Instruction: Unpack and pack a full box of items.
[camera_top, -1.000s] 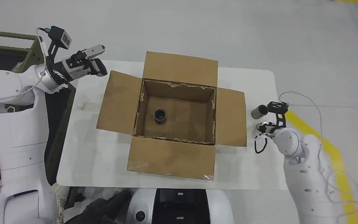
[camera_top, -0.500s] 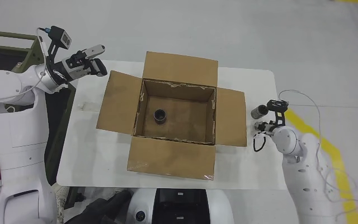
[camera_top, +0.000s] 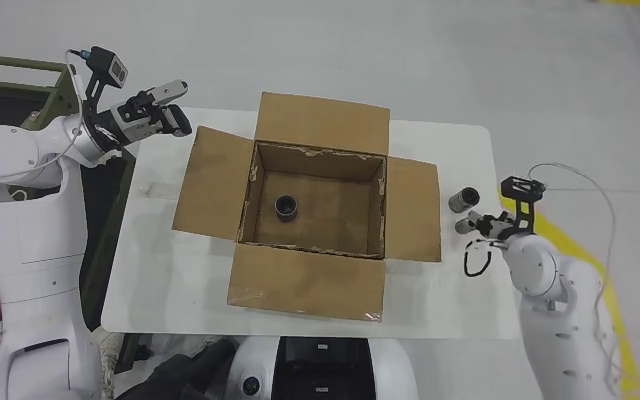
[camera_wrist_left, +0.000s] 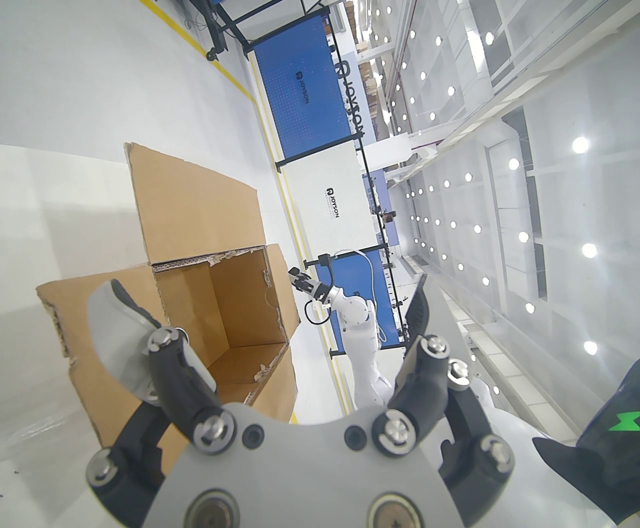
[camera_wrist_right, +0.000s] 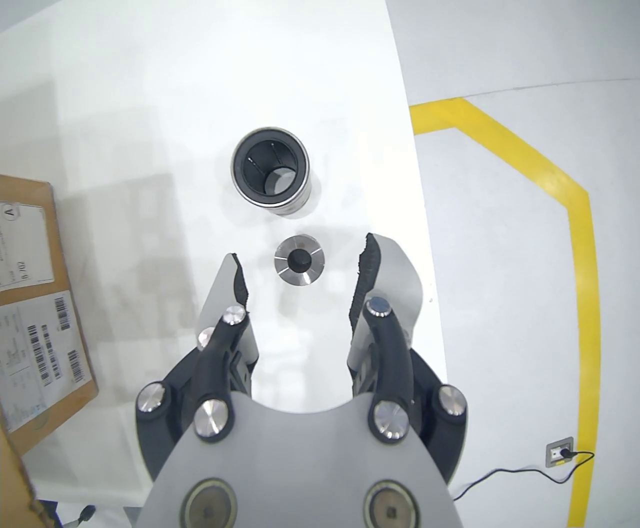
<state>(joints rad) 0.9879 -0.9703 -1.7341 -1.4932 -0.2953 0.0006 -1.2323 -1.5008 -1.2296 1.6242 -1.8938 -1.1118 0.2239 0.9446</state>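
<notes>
An open cardboard box (camera_top: 412, 208) sits mid-table, with one dark metal ring (camera_top: 288, 207) on its floor. To its right on the table stand a large hollow metal cylinder (camera_top: 463, 198) (camera_wrist_right: 272, 171) and a small slotted metal cylinder (camera_top: 464, 226) (camera_wrist_right: 300, 261). My right gripper (camera_top: 482, 228) (camera_wrist_right: 301, 272) is open, and the small cylinder stands just ahead of its fingertips without touching them. My left gripper (camera_top: 166, 108) (camera_wrist_left: 267, 305) is open and holds nothing, raised beyond the table's far left corner; the box (camera_wrist_left: 200, 225) lies ahead of it.
The white table (camera_top: 160, 280) has bare room to the left of the box and in front of it. Its right edge runs close behind the right arm. A yellow floor line (camera_wrist_right: 545, 165) lies past that edge. Labels (camera_wrist_right: 35, 325) cover the box's right flap.
The right arm has risen a little, so the small cylinder now shows in front of its open fingers. The left arm and the box have not moved.
</notes>
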